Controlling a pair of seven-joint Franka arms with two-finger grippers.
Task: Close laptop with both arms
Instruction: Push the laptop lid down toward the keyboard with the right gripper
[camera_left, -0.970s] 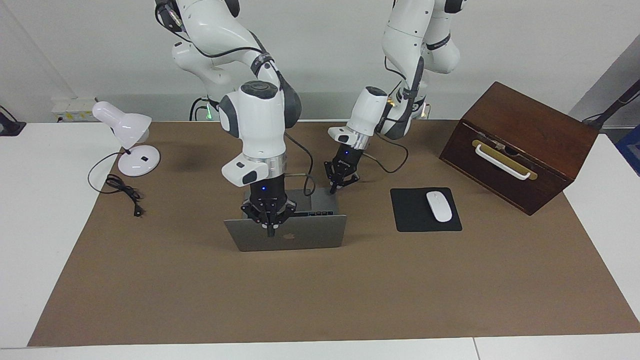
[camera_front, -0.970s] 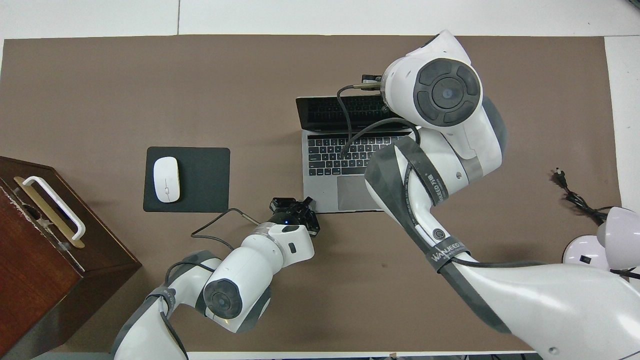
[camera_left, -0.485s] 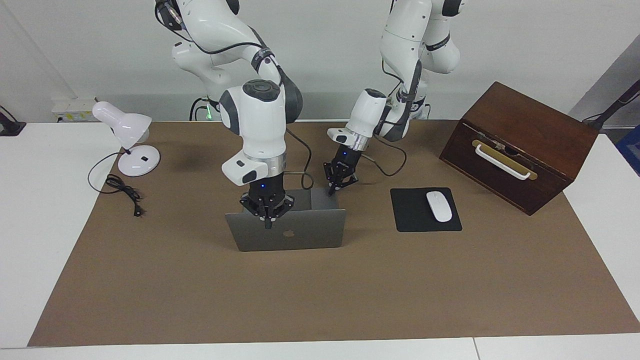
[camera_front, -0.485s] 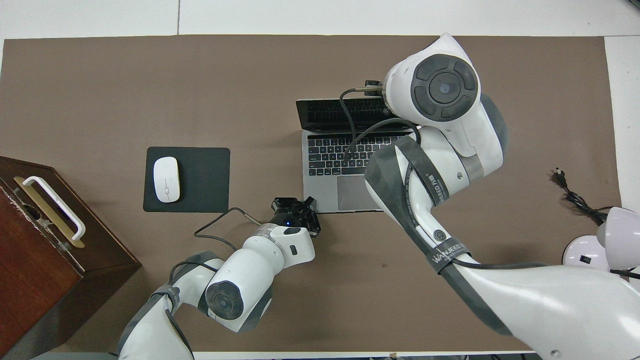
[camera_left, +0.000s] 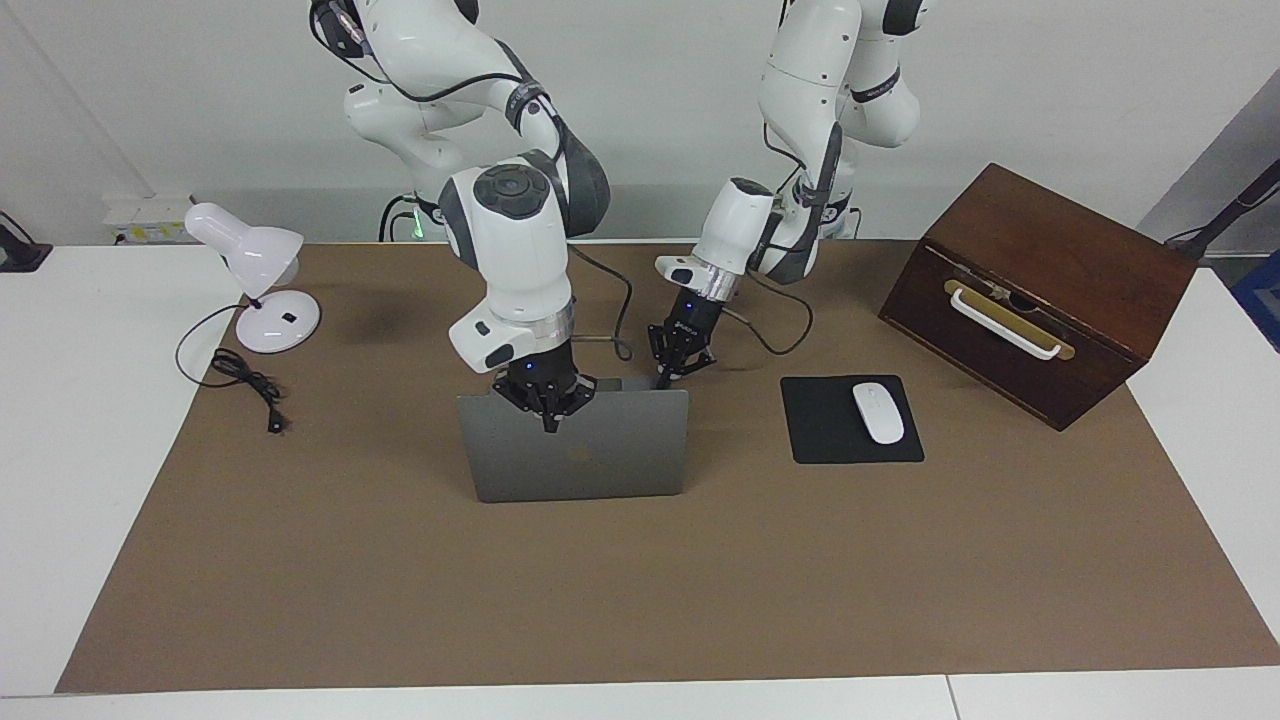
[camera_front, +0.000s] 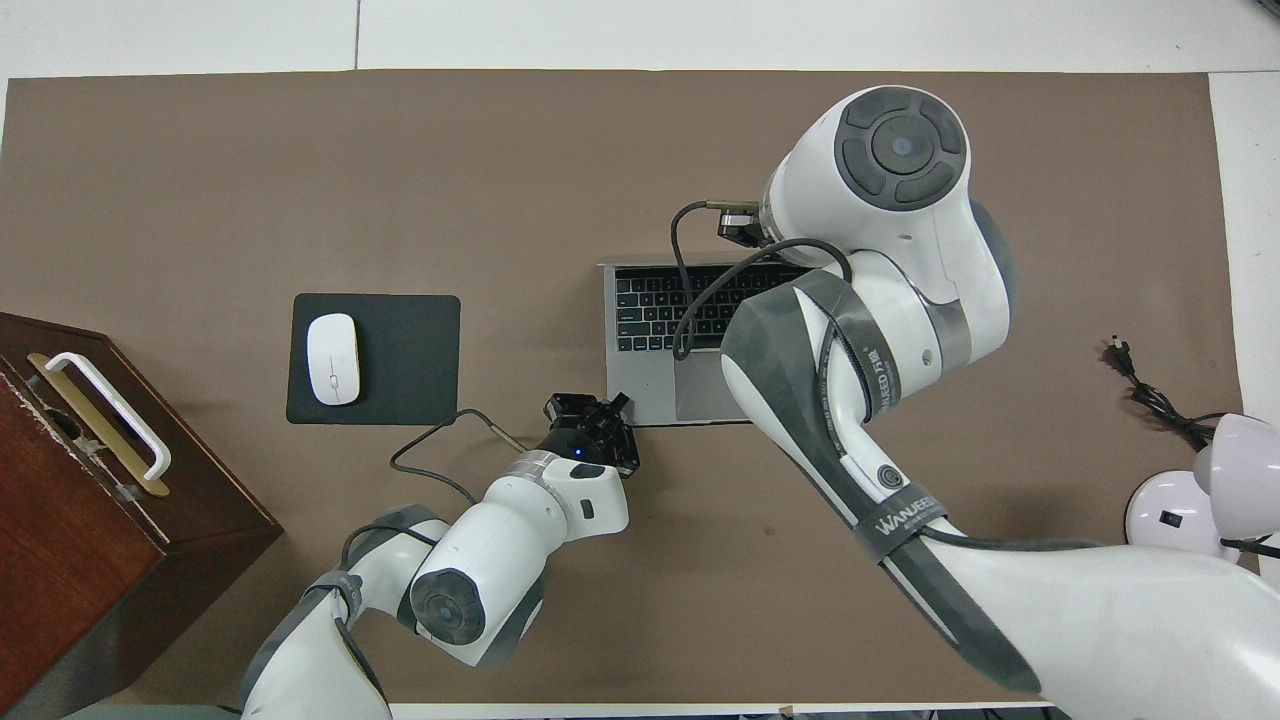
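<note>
Two arms work at the laptop (camera_left: 575, 455), mid-mat with its lid raised. Right gripper (camera_left: 548, 405), fingertips clenched on nothing, presses the lid's top edge. Left gripper (camera_left: 672, 362), likewise clenched empty, rests on the base corner nearest the robots.

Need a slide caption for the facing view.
Shut right gripper pushes thin silver-grey laptop's lid closed; shut left gripper pins its base corner.
</note>
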